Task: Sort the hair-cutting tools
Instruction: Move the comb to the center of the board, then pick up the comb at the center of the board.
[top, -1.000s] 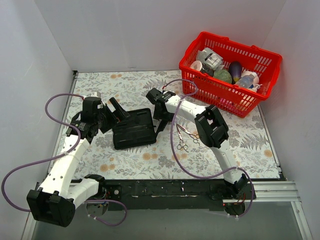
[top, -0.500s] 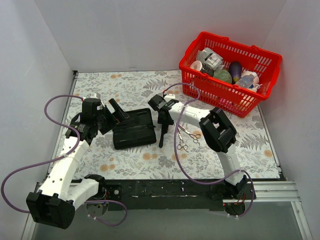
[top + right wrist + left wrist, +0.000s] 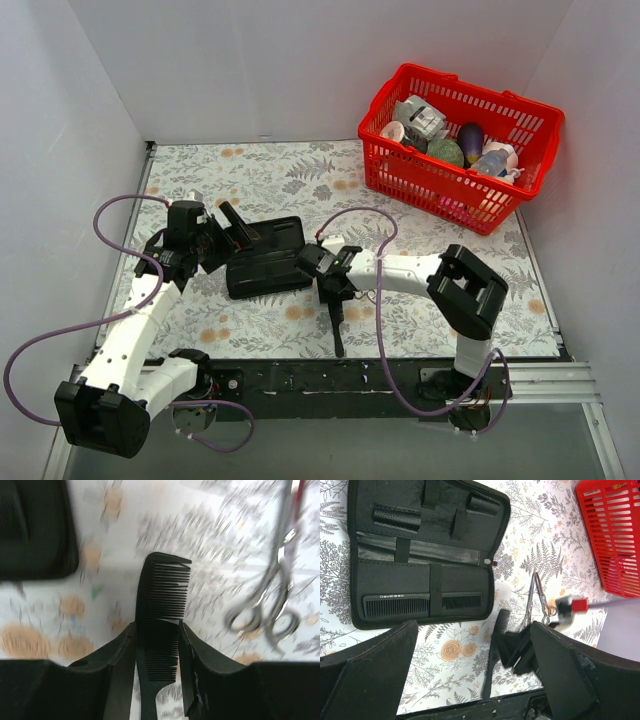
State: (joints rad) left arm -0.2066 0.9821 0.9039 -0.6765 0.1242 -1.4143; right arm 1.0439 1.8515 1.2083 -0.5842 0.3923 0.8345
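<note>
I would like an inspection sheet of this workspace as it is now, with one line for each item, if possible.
Surface: floral table; nothing spilled seen.
Job's things: black comb clamped in the right tool; second comb strapped inside the open black case; silver scissors lying on the table.
Clutter: red basket at the far right corner, holding mixed small items.
Tools: left tool open and empty, near the black case; right tool shut on the black comb.
Cables: purple cables loop above the table, left and right.
Surroundings: white walls; nothing else seen.
</note>
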